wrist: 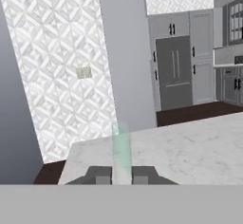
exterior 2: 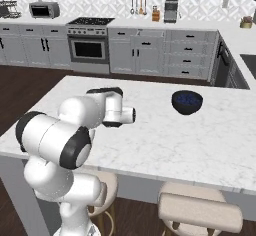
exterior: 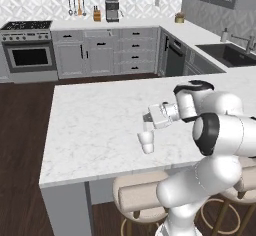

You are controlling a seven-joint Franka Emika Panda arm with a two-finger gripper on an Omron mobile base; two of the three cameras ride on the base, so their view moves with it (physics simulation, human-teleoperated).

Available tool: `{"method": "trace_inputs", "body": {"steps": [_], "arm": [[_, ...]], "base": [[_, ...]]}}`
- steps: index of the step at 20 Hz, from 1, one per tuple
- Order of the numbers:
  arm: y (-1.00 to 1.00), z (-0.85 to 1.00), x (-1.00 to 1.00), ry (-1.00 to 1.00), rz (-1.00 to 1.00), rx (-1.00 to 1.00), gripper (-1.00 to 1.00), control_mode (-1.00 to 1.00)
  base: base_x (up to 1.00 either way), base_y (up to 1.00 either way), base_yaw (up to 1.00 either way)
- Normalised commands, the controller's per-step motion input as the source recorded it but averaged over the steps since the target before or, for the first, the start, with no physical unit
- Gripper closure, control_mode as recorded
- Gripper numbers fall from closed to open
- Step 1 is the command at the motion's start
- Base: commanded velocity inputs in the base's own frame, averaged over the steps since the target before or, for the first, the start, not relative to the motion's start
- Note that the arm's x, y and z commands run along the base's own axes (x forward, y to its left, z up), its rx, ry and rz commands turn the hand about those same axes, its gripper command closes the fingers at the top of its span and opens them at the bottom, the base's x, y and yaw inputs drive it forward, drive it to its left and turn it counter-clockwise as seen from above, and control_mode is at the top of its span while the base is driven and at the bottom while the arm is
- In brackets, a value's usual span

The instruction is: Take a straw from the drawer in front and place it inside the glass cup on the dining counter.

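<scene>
The pincer (wrist: 121, 176), clamped on a pale green straw (wrist: 121, 154) that stands upright between its tips, hangs just above the glass cup (exterior: 146, 141) near the table's (exterior: 95, 125) front edge.

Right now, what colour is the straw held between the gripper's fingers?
Pale translucent green; the straw shows best in the hand view, pinched in the gripper.

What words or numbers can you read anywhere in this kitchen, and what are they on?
None: no words or numbers can be read. The glass cup, the straw, the black bowl and the dining counter are plain. The coffee machine is too small to tell.
</scene>
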Motion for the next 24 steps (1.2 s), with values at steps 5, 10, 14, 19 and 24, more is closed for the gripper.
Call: {"method": "trace_inputs", "body": {"steps": [5, 10, 14, 19, 24], "arm": [[0.01, -0.18, -0.11, 0.0, 0.04, 0.0, 1.0, -1.0], [0.01, -0.04, -0.67, 0.0, 0.03, 0.0, 1.0, -1.0], [0.0, -0.11, -0.31, 0.0, 0.0, 0.0, 1.0, -1.0], [0.0, -0.17, -0.2, 0.0, 0.0, 0.0, 1.0, -1.0], [0.0, -0.12, -0.11, -0.01, 0.0, 0.0, -1.0, -1.0]], "base": [[0.0, 0.0, 0.0], [0.0, 0.0, 0.0], [0.0, 0.0, 0.0], [0.0, 0.0, 0.0], [0.0, 0.0, 0.0]]}}
